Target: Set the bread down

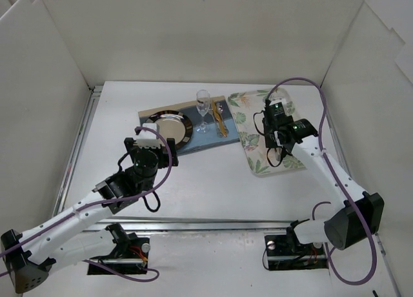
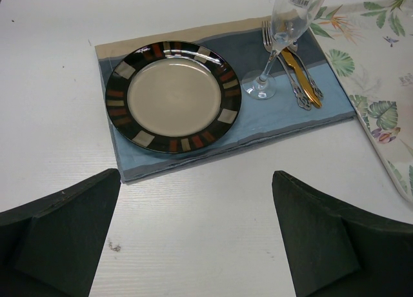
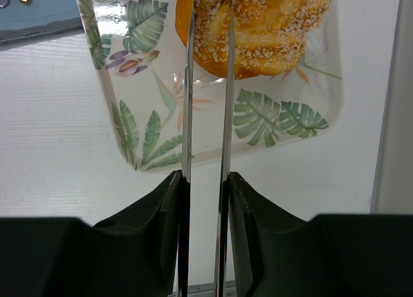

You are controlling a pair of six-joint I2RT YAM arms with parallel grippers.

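The bread [image 3: 271, 32], a golden-orange bun with a crumbly top, lies on the leaf-patterned tray [image 3: 148, 129] at the top of the right wrist view. My right gripper [image 3: 205, 181] is shut on a pair of metal tongs [image 3: 187, 116]. Their two thin blades run up from between my fingers to the bun's left part, a narrow gap between them. In the top view the right gripper [image 1: 274, 126] hangs over the tray [image 1: 255, 161] and hides the bread. My left gripper [image 2: 197, 232] stands open over bare table, just in front of the placemat, with nothing between its fingers.
A dark-rimmed round plate [image 2: 119, 97] sits on a blue placemat [image 2: 284, 116]. To its right stand a wine glass [image 2: 284, 32] and gold and silver cutlery [image 2: 297, 74]. White walls enclose the table on three sides.
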